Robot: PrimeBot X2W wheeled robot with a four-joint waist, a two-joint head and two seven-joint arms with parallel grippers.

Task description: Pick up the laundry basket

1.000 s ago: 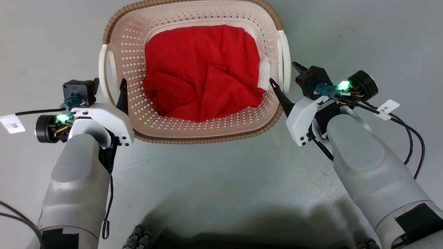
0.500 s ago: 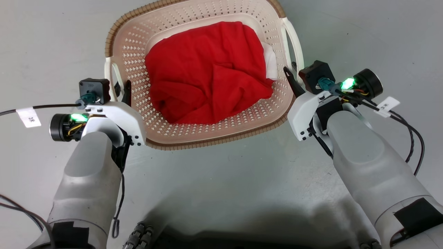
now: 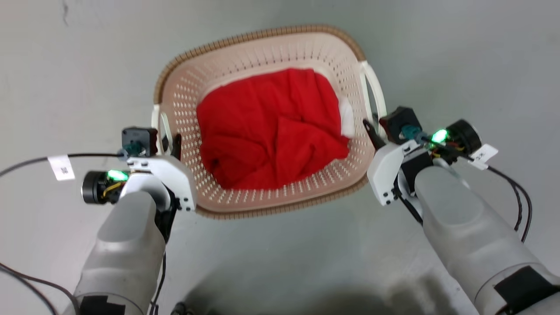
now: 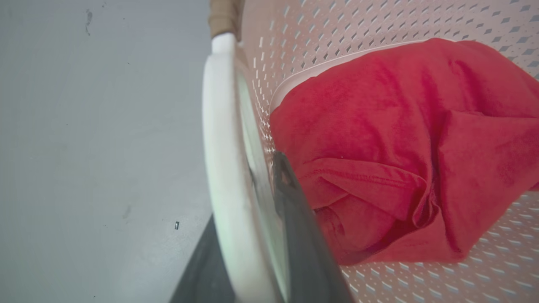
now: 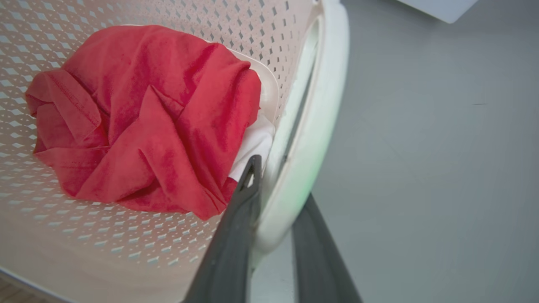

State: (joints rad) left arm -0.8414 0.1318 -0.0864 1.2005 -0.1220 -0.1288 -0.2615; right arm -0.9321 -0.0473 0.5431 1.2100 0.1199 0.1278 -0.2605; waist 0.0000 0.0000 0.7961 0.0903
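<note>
The laundry basket is cream with perforated walls and a brown woven-look rim, and it lies skewed between my two arms. Inside it a red cloth lies over a white cloth. My left gripper is shut on the basket's white left handle, one dark finger inside the wall and the other outside. My right gripper is shut on the white right handle, with a finger inside the basket and the other outside.
Grey floor lies all around the basket. Labelled cables trail from both wrists. A pale object's corner shows beyond the right handle in the right wrist view. A dark shadow lies on the floor at the bottom.
Both grippers closed on the basket's side handles. The basket has turned askew with them, and the whole head picture has shifted, so the camera moved.
</note>
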